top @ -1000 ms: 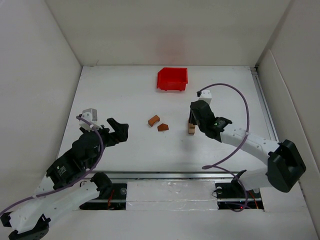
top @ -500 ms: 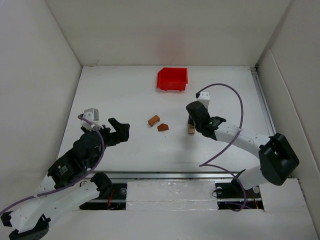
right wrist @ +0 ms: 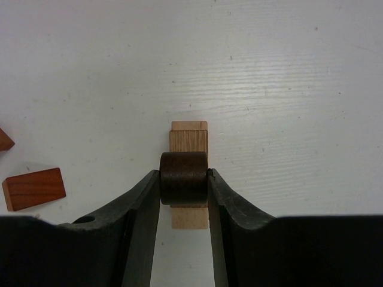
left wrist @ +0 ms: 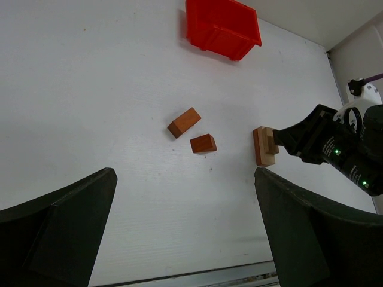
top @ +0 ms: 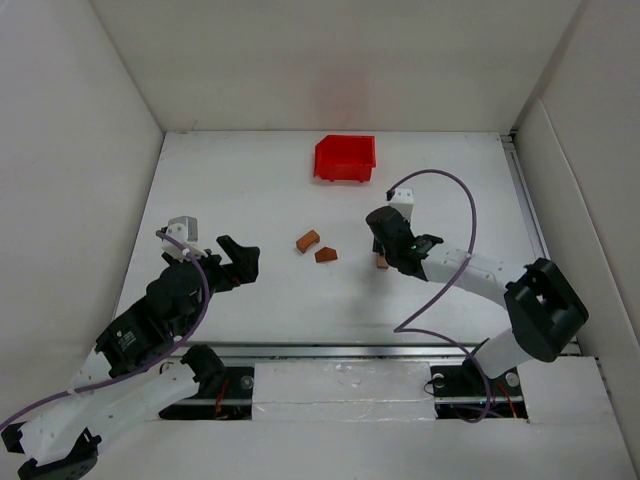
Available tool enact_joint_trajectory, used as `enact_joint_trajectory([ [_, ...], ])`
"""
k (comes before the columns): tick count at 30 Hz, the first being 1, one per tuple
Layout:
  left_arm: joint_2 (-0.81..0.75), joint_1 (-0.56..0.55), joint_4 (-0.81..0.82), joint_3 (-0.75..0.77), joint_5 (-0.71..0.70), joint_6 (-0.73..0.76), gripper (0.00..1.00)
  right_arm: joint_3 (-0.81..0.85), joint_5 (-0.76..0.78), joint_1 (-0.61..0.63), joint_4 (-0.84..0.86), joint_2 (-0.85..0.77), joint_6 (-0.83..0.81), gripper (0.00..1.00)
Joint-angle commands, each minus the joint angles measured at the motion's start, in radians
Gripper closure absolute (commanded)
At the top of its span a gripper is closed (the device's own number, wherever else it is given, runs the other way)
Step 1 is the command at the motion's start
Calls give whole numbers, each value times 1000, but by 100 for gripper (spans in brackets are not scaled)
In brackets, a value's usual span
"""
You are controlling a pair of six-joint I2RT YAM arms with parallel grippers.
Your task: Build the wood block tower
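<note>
Open counter [top: 250,190] all round; red bin [top: 343,172] at 12 o'clock, well apart. Right hand [right wrist: 184,179] clamped on dark block [right wrist: 184,188], over tan block [right wrist: 189,139]. Left hand [top: 242,262] wide, 8 o'clock.

Top external view: high behind the arm bases, looking down over the whole tabletop [top: 250,200]. Left wrist: oblique, distant. Right wrist: straight down, close on the dark brown block [right wrist: 184,178]. All three share the light tan block [right wrist: 189,136].
</note>
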Motion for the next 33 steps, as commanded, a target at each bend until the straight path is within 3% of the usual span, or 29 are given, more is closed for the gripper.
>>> enact_joint_trajectory([
  [1,5,0,35,-11,2,12,1,2,41,7,67,-2,22,100],
  [33,-13,0,38,-14,9,20,1,46,57,7,70,75,27,100],
])
